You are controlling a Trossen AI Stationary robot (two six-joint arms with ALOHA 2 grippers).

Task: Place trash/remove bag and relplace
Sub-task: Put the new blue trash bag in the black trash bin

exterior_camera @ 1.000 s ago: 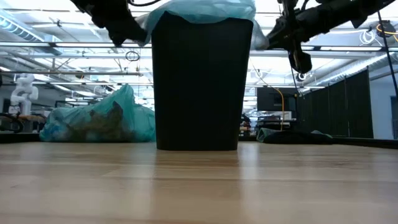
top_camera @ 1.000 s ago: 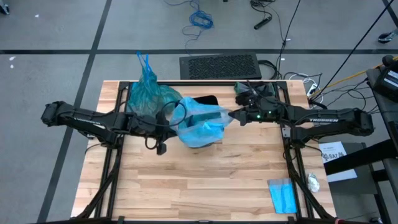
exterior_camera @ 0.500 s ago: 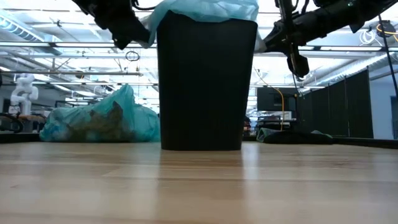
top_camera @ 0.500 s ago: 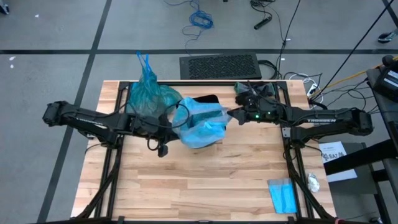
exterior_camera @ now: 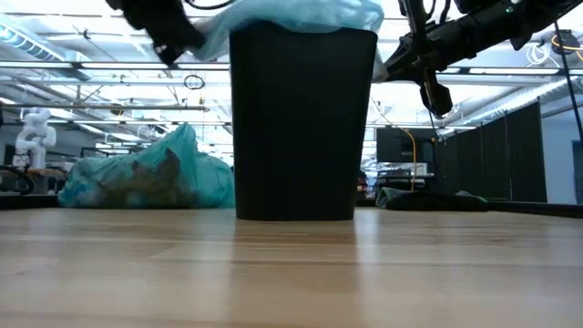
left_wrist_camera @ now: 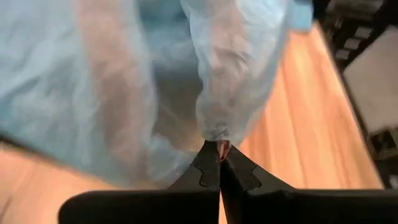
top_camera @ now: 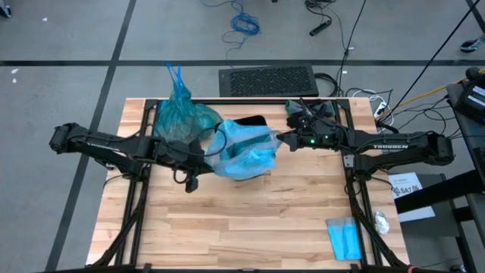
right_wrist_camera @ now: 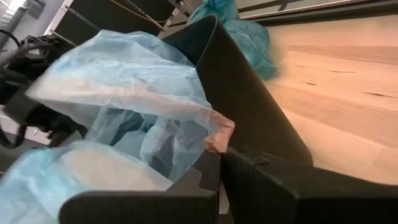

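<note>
- Filled bag [top_camera: 182, 114]: dark teal-green liner, knotted, with trash showing through it as brown scraps. We find it lying on the table [top_camera: 250, 220] at the far left, just beside the bin and out of it. We judge the removal step done.
- Left gripper [top_camera: 203, 155]: fingers pressed together, pinching a fold of the pale blue liner [top_camera: 242, 148] at the bin's left side. Its wrist view shows the film gathered to a point between the closed tips [left_wrist_camera: 219, 152].
- Black bin [exterior_camera: 301, 118]: upright near the table's middle, the pale blue liner draped over its mouth and spilling over the rim on both sides.
- Right gripper [top_camera: 282, 139]: fingers pressed together on the liner's opposite edge, at the bin's right rim. Its wrist view shows a pinched fold of film against the dark wall [right_wrist_camera: 214, 134].
- Step in hand, by our reading: replacing the bag, with both arms spreading the new liner over the rim.
- Next move calls for: drawing each pinched edge outward and down past the rim so the film seats all round, then letting go without lifting it off.
</note>
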